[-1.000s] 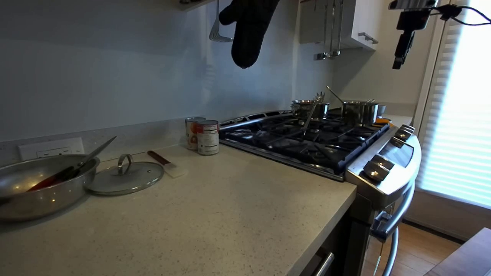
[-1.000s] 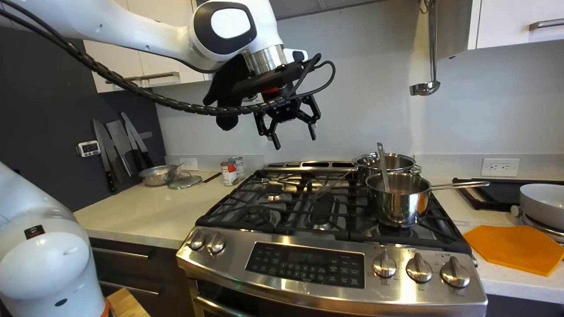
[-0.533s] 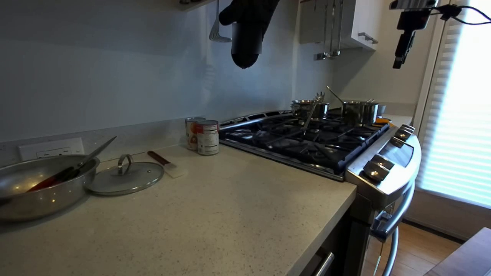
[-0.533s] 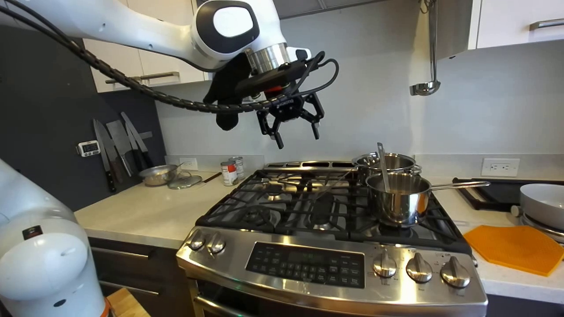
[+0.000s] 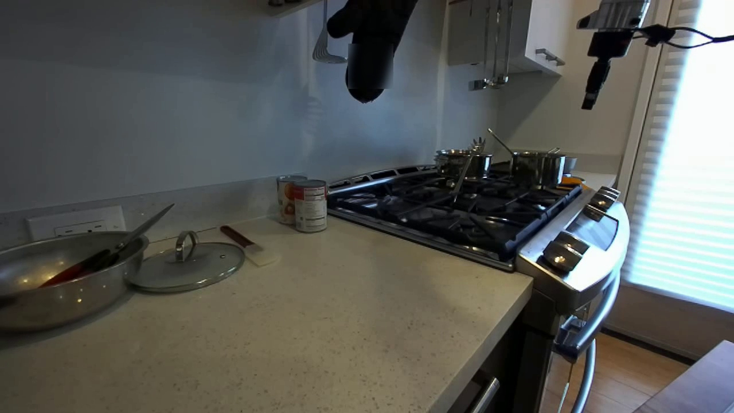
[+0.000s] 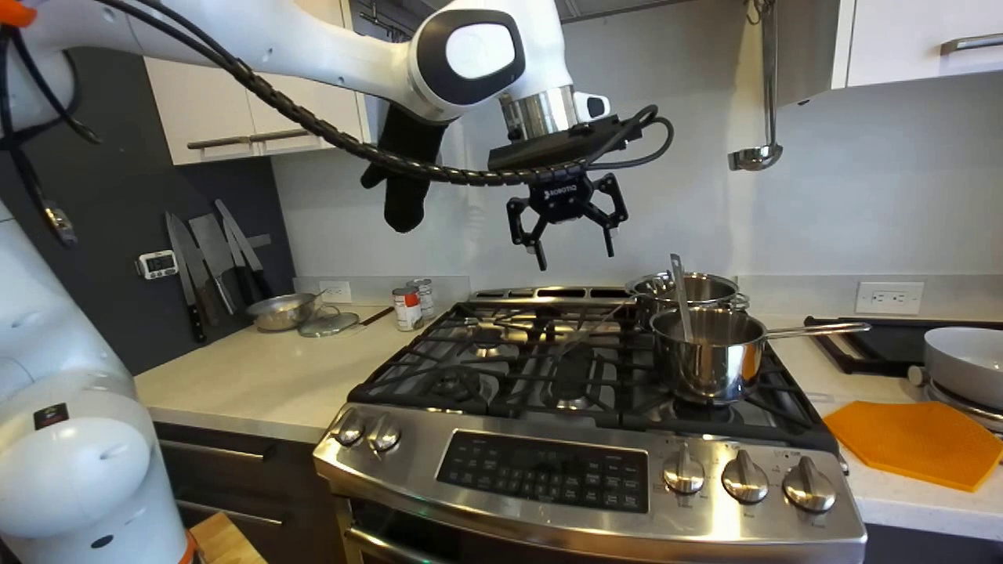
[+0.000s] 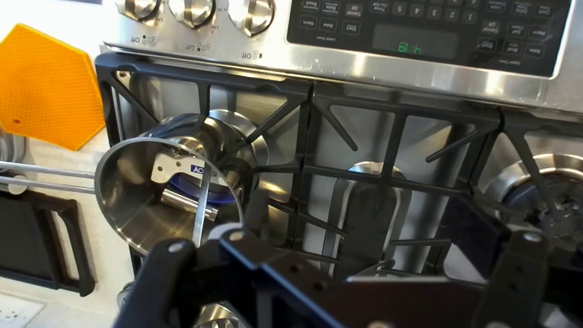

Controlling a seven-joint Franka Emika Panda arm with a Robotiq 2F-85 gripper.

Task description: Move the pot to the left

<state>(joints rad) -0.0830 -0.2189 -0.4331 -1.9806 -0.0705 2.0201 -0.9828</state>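
Your black two-fingered gripper [image 6: 576, 260] hangs empty, spread wide, above the steel stove [image 6: 548, 523], where the shiny, deep stainless-steel saucepan [image 6: 713, 368] sits at one front corner; likely rigid, slick and fairly weighty, it should suit a firm pinch at the rim [image 7: 152, 139].

Gleams silver on the pot [image 6: 709, 372] atop the stove [image 6: 415, 454], goes black on the gripper [image 6: 575, 259] above the stove and white on the arm [image 6: 353, 59]. Glows orange, finely patterned, on the mat [image 7: 50, 86] beside the stove; speckles the pale counter [image 5: 344, 321] next to the stove, and bands a can [image 5: 311, 206] red and white.
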